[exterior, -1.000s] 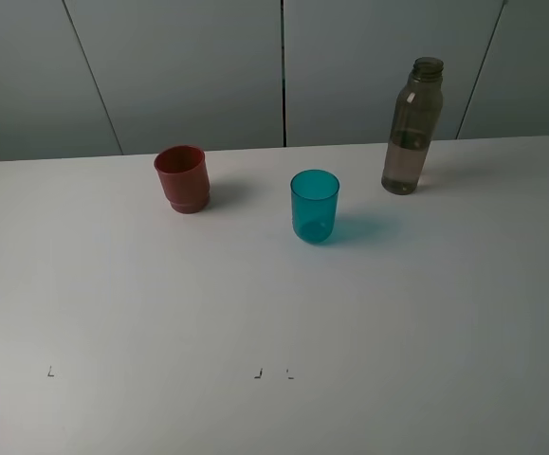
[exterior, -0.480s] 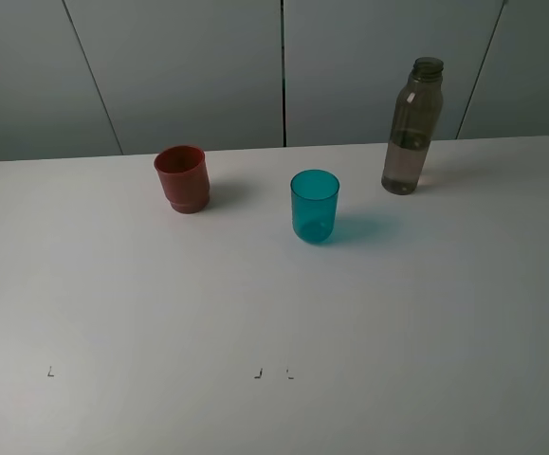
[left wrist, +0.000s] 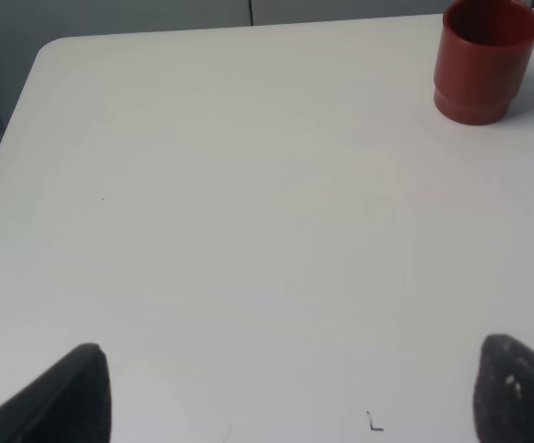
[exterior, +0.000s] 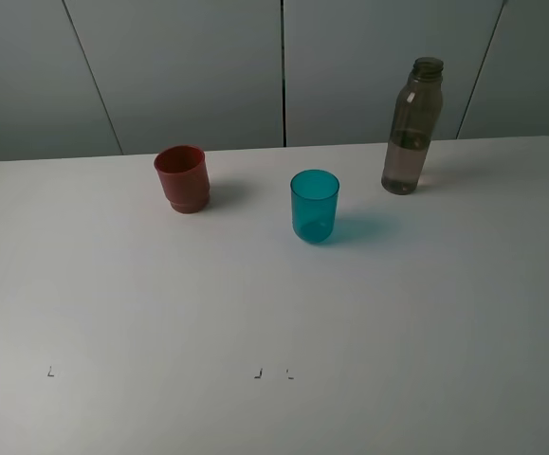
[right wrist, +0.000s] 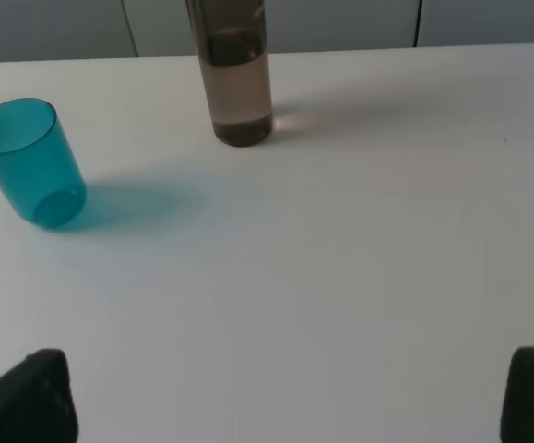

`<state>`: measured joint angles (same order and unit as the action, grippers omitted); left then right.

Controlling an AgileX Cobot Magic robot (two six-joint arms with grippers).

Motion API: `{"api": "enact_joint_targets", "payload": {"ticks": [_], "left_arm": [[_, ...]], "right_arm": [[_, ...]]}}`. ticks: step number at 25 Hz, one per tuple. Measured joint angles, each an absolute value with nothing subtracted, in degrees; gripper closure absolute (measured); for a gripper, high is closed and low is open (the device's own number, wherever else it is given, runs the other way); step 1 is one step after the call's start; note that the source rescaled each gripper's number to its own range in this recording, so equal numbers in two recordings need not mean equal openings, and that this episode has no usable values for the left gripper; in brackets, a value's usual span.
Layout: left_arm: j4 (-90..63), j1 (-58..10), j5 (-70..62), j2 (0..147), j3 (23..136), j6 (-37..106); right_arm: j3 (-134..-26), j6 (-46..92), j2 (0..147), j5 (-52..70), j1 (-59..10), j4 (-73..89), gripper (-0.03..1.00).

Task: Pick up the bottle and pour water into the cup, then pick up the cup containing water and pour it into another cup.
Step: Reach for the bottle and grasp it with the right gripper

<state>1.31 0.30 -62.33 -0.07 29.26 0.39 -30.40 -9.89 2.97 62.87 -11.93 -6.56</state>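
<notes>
On white table [exterior: 255,303], upright smoky-grey, slim bottle [exterior: 411,133]

We are seeing a white counter [exterior: 274,313] filling most of the high view. We are noting small dark marks [exterior: 257,374] sitting near its front edge, with another mark [exterior: 50,372] lying well apart to the left. Grey wall panels [exterior: 189,66] are standing behind, a dark seam [exterior: 283,71] running between them.
</notes>
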Motion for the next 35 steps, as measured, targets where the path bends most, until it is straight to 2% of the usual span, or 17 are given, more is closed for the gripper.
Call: {"api": "enact_joint_targets", "payload": {"ticks": [24, 29, 35], "left_arm": [[1.31, 0.3, -62.33, -0.07, 29.26, 0.39], [1.31, 0.3, -62.33, -0.07, 29.26, 0.39], [1.31, 0.3, -62.33, -0.07, 29.26, 0.39]], "right_arm": [[-32.99, -6.41, 47.87, 25.5, -11.93, -3.48, -0.03], [-30.1, -6.31, 56.93, 10.54, -11.93, -1.48, -0.03], [-28.85, -6.31, 68.15, -1.25, -11.93, -0.68, -0.03]]}}
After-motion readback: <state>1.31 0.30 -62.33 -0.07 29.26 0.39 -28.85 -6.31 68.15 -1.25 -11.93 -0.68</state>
